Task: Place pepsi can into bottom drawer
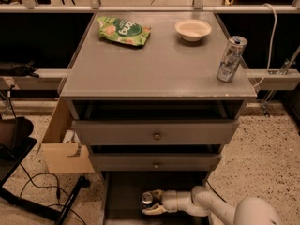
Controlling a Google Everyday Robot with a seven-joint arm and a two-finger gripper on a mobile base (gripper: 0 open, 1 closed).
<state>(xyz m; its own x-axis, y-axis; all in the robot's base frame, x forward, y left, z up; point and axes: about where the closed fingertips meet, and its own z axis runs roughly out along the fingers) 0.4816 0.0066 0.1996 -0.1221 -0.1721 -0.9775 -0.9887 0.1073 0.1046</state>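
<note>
Grey cabinet (159,64), bottom drawer (123,195) pulled out. My gripper (151,203) reaches in low from the right, with the pepsi can (147,198) upright at its tip, inside the drawer. Clamped or let go? I can't tell.

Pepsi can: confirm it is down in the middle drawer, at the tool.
Not right. The pepsi can is in the bottom drawer, not the middle drawer, whose front sits above it. The can is at the tool, as you say. The camera view shows this.
</note>
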